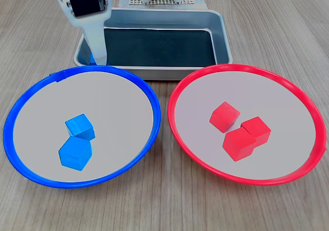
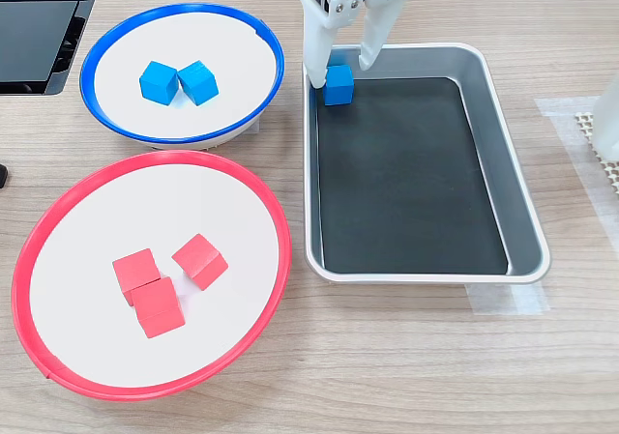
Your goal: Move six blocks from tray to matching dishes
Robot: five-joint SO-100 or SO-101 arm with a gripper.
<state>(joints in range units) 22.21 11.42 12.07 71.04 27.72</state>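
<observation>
At the tray's (image 2: 493, 144) far-left corner in the second exterior view, the gripper (image 2: 340, 65) stands over the last blue block (image 2: 338, 84).

That block is a small bright blue cube resting on the tray's black bottom, tight against the silver wall; the white fingers (image 2: 315, 52) are spread wide, one on each side of it, with a gap between the right finger and the cube, not yet closed on it. Two more blue blocks (image 2: 178, 81) lie touching near the middle of the blue-rimmed dish (image 2: 97, 52). Three red blocks (image 2: 160, 281) cluster in the red-rimmed dish (image 2: 276, 231), towards its near side. From the first exterior view the gripper (image 1: 97, 53) dips behind the blue rim (image 1: 31, 94), hiding the cube.
</observation>
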